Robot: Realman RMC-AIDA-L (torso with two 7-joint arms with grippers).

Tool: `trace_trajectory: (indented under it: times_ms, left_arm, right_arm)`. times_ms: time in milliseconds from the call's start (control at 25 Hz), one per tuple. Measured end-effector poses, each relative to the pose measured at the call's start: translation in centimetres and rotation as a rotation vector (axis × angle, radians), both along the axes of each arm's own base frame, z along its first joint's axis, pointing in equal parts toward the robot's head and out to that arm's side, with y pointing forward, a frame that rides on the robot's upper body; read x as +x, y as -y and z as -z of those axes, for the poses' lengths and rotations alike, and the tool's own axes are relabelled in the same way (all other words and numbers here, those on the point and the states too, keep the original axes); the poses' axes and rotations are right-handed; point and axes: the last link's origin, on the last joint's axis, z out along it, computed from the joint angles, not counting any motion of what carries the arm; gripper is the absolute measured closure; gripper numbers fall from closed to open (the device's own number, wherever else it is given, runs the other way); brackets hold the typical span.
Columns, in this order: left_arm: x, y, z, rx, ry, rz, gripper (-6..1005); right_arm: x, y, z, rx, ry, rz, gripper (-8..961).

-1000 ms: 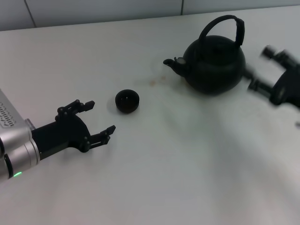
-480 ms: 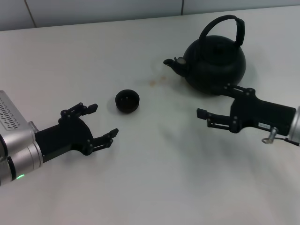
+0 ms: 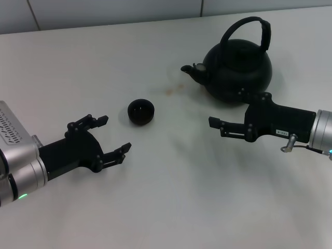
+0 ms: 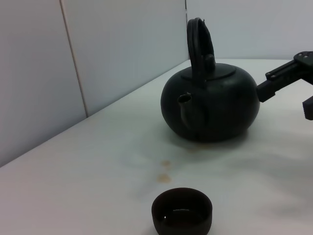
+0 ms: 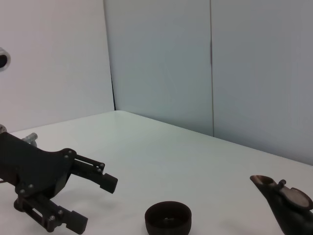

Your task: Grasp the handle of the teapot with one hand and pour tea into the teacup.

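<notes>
Head view, with both wrist views. The black teapot stands upright on the white table, its bail handle arched over the lid and its spout turned toward the small dark teacup, which sits well apart from it, nearer my left side. In the left wrist view the teacup shows a glint at its bottom; I cannot tell whether that is tea. My right gripper hangs low just in front of the teapot's belly, holding nothing; one finger shows plainly, the other lies against the dark pot, but it stands wide open. My left gripper rests low beside the teacup, fingers spread wide and empty.

I judge the scene fits the right arm nearing the pot for a grasp. If a grasp is in hand, I would do it well by rising above the belly to meet the handle near its crown, fingers straddling the strap squarely so the pot does not swing, and closing firmly, since the vessel looks heavy. Any tilt should be slow, spout over the cup's centre.
</notes>
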Motion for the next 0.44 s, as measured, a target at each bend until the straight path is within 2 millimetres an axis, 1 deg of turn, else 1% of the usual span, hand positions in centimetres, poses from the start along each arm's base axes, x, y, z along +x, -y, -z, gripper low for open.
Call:
trace_trajectory:
  times_ms: [440]
  left_arm:
    - [0.07, -0.03, -0.01, -0.002, 0.007, -0.007, 164]
  right_arm:
    - [-0.32, -0.34, 0.02, -0.001, -0.002, -0.007, 154]
